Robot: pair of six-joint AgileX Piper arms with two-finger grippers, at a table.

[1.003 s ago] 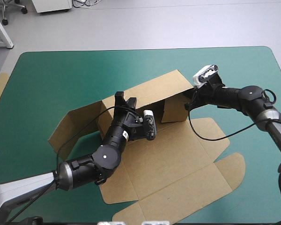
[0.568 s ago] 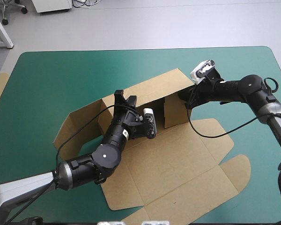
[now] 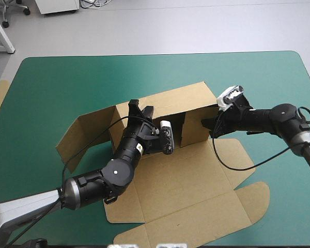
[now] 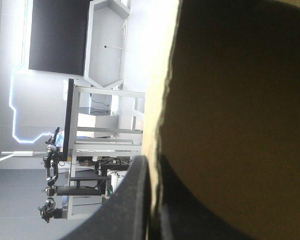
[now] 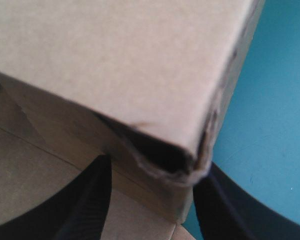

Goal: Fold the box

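1. The left gripper (image 4: 153, 161) was clamped tight on the top edge of the box's (image 3: 186, 178) raised rear wall
2. The right gripper (image 5: 151, 172) had its fingers parted, straddling that wall's right-hand corner
3. The brown box lay mid-table (image 3: 62, 88), rear wall and the side flaps by it upright, the near flaps flat toward the near edge
4. The left arm reached in from the near-left corner, the right arm from the right edge

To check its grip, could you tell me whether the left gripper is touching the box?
Touching. The left wrist view shows the left gripper, fingers shut on an edge of the box.
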